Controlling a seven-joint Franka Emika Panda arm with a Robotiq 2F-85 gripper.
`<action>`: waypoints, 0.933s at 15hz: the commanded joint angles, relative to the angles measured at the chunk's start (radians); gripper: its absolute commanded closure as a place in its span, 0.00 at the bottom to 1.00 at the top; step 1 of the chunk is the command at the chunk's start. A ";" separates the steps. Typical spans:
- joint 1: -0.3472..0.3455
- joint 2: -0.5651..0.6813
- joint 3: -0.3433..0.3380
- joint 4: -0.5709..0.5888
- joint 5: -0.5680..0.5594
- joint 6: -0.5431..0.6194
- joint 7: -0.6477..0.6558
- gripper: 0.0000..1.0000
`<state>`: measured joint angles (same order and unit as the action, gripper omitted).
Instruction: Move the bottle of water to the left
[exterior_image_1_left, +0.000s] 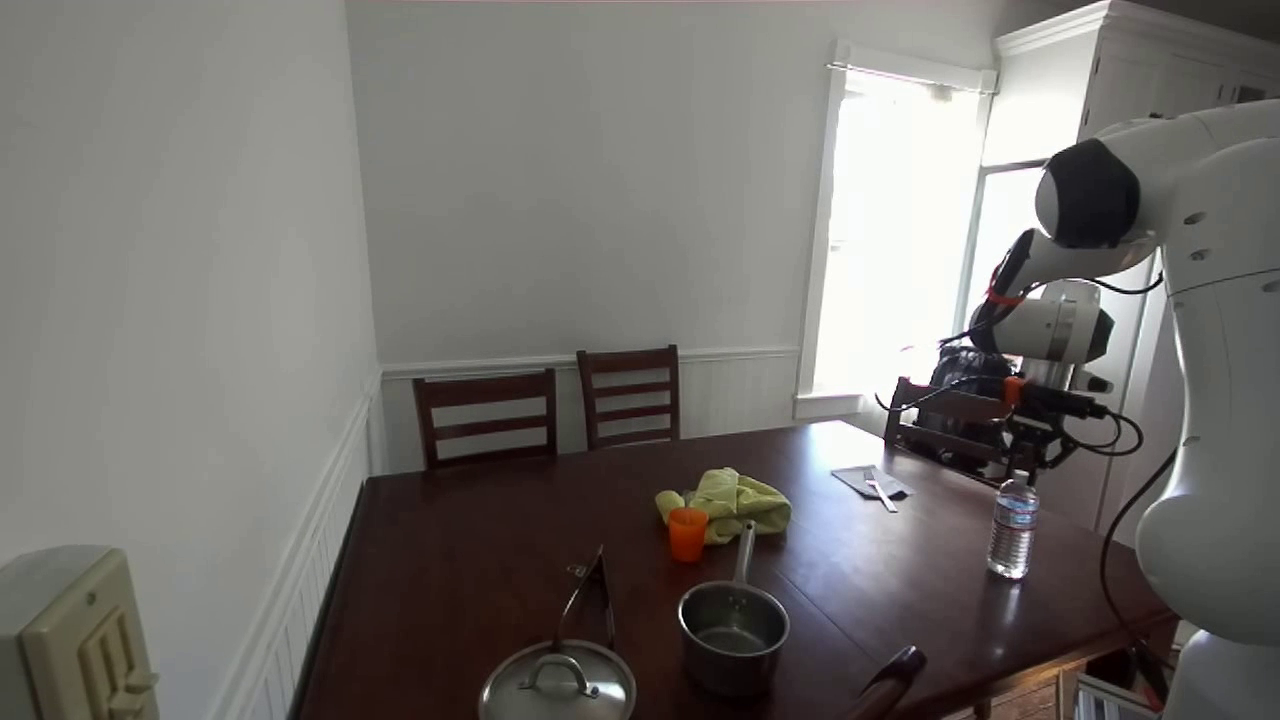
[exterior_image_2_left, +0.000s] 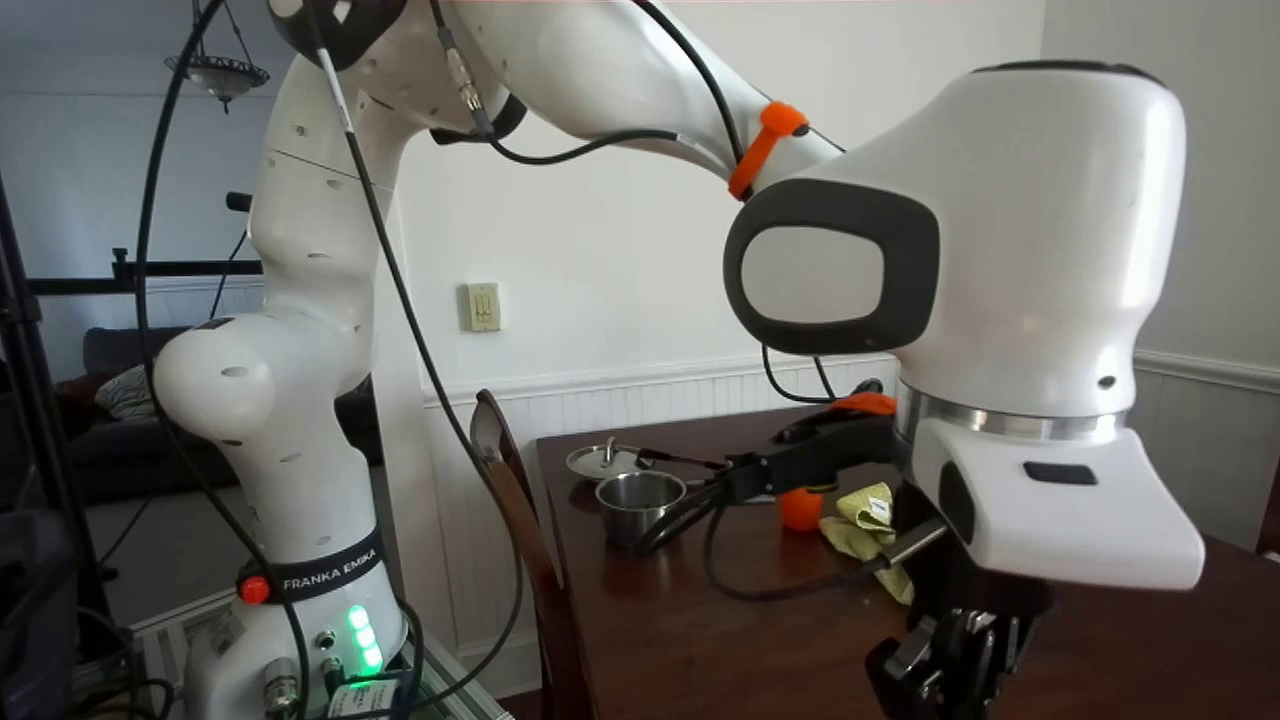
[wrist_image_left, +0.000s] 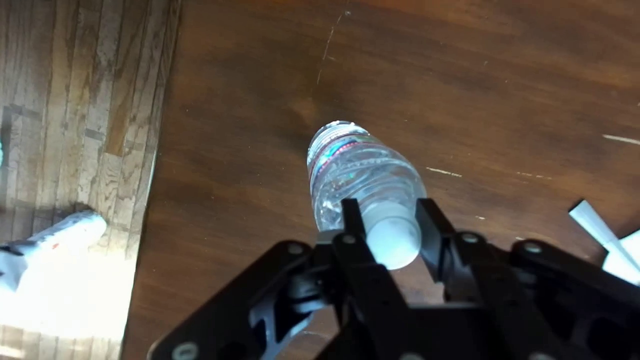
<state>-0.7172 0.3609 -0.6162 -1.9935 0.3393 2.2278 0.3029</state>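
The bottle of water is clear plastic with a label and a pale cap. In an exterior view it stands on the dark table near the right edge. It also shows in the wrist view, seen from above. My gripper has one finger on each side of the cap, both against it, with no clear gap. In an exterior view the gripper is at the bottle's top. In an exterior view the gripper is low in the picture, and the bottle is hidden or below the frame there.
A steel pot, a steel lid, an orange cup and a yellow-green cloth are on the table. A napkin with a fork lies near the bottle. Chairs stand around. The table edge runs left of the bottle in the wrist view.
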 joint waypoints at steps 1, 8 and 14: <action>0.066 -0.224 -0.007 -0.124 -0.092 -0.013 -0.087 0.92; 0.194 -0.556 0.080 -0.296 -0.323 -0.034 -0.103 0.92; 0.214 -0.602 0.145 -0.323 -0.335 -0.057 -0.098 0.68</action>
<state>-0.4965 -0.2437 -0.4773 -2.3199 0.0017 2.1739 0.2064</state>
